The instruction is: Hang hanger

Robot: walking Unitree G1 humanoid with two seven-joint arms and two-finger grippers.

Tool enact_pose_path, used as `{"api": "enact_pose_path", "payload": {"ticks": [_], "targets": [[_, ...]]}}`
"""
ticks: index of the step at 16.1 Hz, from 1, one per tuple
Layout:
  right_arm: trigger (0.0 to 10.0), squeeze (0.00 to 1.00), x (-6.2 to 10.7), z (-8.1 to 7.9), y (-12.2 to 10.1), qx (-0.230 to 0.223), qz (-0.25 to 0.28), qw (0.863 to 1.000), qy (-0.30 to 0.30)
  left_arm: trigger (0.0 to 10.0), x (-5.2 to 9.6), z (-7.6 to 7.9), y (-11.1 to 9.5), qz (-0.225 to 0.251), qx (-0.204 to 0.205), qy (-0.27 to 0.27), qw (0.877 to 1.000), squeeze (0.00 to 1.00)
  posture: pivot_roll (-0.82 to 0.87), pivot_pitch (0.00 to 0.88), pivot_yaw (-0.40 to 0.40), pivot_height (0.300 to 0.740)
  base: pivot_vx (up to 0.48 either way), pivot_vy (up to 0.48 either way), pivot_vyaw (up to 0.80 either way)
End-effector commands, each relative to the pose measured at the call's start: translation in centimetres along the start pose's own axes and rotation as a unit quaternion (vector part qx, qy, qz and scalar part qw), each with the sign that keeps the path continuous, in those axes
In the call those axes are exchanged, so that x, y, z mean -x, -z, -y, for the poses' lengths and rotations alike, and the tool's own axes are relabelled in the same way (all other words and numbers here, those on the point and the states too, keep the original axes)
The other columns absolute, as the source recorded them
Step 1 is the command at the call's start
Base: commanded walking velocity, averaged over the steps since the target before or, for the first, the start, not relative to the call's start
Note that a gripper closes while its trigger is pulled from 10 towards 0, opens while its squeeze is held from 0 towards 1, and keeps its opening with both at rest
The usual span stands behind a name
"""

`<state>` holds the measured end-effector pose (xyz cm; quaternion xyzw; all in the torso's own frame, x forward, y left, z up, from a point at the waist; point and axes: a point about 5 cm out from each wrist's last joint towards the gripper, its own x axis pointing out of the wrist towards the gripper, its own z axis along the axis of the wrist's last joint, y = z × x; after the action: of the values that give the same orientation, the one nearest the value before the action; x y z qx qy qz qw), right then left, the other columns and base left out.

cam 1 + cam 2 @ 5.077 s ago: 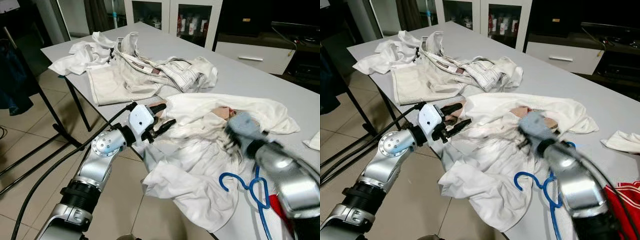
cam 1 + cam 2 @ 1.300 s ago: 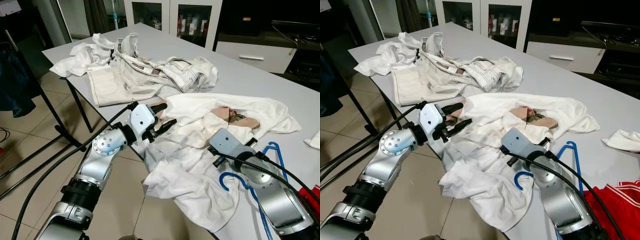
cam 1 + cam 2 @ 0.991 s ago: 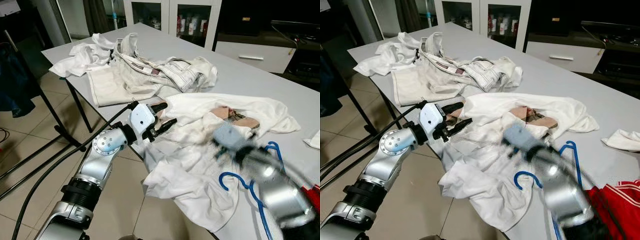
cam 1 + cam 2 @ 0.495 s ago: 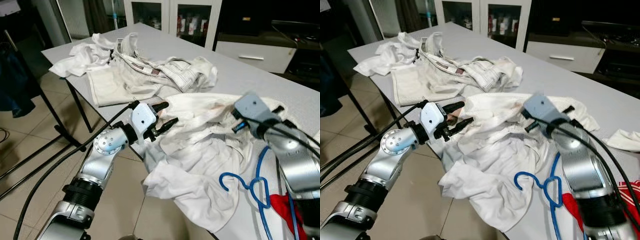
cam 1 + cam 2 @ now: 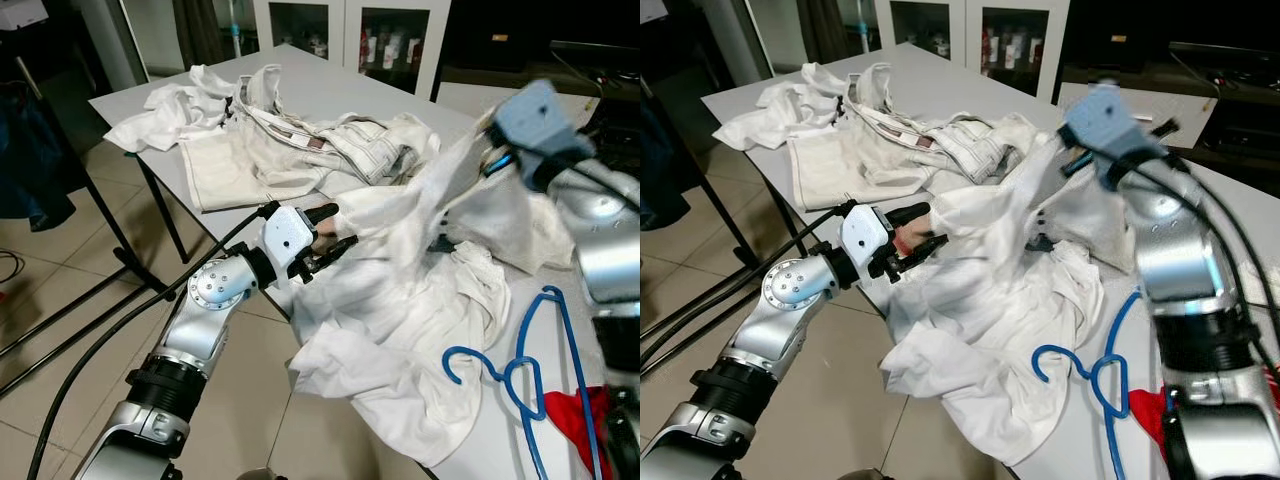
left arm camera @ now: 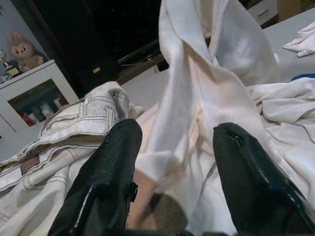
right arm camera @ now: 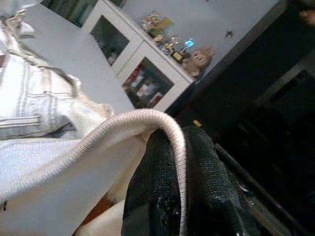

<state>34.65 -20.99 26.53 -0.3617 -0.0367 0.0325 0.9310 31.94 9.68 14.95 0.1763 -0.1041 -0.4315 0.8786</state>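
While the right claw (image 7: 179, 196) pinches the white shirt (image 5: 400, 300) aloft, the left claw (image 5: 330, 232) gapes around its edge at the near table edge.

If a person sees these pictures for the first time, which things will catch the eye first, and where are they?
The eye goes first to the large white cotton shirt, pulled up off the grey table by the right gripper, which pinches its ribbed collar edge near the table's right side. The left gripper holds open at the near table edge, with shirt fabric between its fingers. A blue wire hanger lies flat on the table beside the shirt, close to the robot.
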Motion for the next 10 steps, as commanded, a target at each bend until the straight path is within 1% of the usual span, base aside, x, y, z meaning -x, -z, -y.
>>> {"api": "enact_pose_path", "payload": {"ticks": [1, 4, 6, 7, 8, 9, 10], "targets": [[0.0, 0.0, -0.1, 1.3, -0.5, 0.007, 0.01, 1.0, 0.026, 10.0, -0.1, 0.0, -0.2, 0.001, -0.009, 0.001, 1.0, 0.0, 0.0, 0.0, 0.045, 0.723, 0.0, 0.0, 0.0], [0.0, 0.0, -0.8, 3.3, -1.6, 0.03, 0.029, 0.997, 0.064, 10.0, -0.1, 0.1, -0.2, 0.001, -0.006, 0.0, 1.0, 0.0, 0.0, 0.0, 0.043, 0.723, 0.0, 0.0, 0.0], [0.0, 0.0, -1.1, 5.5, -2.9, 0.048, 0.047, 0.994, 0.086, 10.0, -0.1, 0.2, -0.2, 0.001, -0.006, 0.001, 1.0, 0.0, 0.0, 0.0, 0.043, 0.723, 0.0, 0.0, 0.0], [0.0, 0.0, -1.1, 5.8, -3.0, 0.049, 0.049, 0.994, 0.088, 10.0, -0.2, 0.2, -0.2, 0.001, -0.007, 0.001, 1.0, 0.0, 0.0, 0.0, 0.043, 0.723, 0.0, 0.0, 0.0], [0.0, 0.0, -1.2, 6.6, -3.5, 0.046, 0.056, 0.993, 0.095, 10.0, -0.2, 0.2, -0.2, 0.002, -0.006, 0.001, 1.0, 0.0, 0.0, 0.0, 0.043, 0.723, 0.0, 0.0, 0.0], [0.0, 0.0, -1.2, 7.4, -4.0, 0.057, 0.061, 0.992, 0.099, 10.0, -0.3, 0.2, -0.2, 0.003, -0.006, 0.001, 1.0, 0.0, 0.0, 0.0, 0.041, 0.723, 0.0, 0.0, 0.0], [0.0, 0.0, -1.3, 7.5, -4.1, 0.062, 0.062, 0.991, 0.097, 10.0, -0.3, 0.3, -0.3, 0.004, -0.006, 0.001, 1.0, 0.0, 0.0, 0.0, 0.04, 0.723, 0.0, 0.0, 0.0]]}}
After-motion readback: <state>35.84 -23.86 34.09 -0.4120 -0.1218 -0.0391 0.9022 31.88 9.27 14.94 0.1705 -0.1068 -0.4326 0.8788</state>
